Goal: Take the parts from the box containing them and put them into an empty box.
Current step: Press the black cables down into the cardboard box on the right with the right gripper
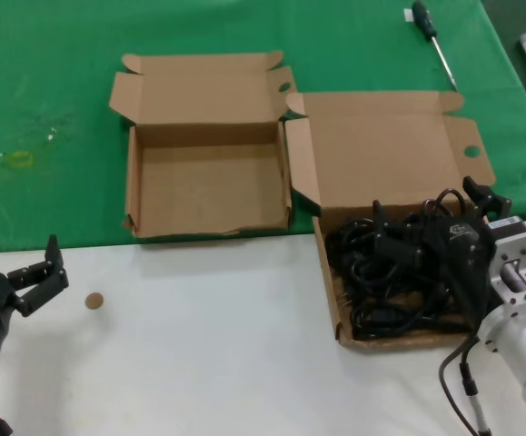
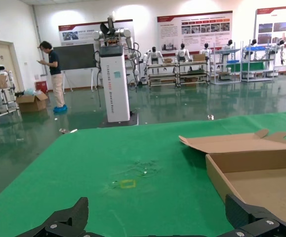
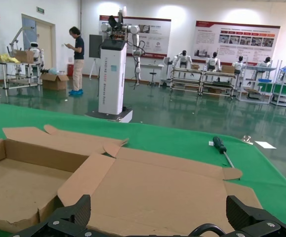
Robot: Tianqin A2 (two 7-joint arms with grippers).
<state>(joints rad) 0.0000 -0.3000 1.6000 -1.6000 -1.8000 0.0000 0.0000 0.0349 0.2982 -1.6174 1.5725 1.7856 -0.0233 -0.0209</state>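
Observation:
The parts, a tangle of black power cords, lie in the larger brown box on the right, whose lid is folded back. My right gripper hangs open just over the cords, nothing between its fingers; in the right wrist view a cord loop shows below the right gripper. The smaller empty box stands open to the left of it, also seen as the empty box and the empty box. My left gripper waits open at the near left, the left gripper holding nothing.
A black-handled screwdriver lies on the green cloth behind the larger box, seen too as the screwdriver. A small brown disc lies on the white table near the left gripper. The two boxes touch side by side.

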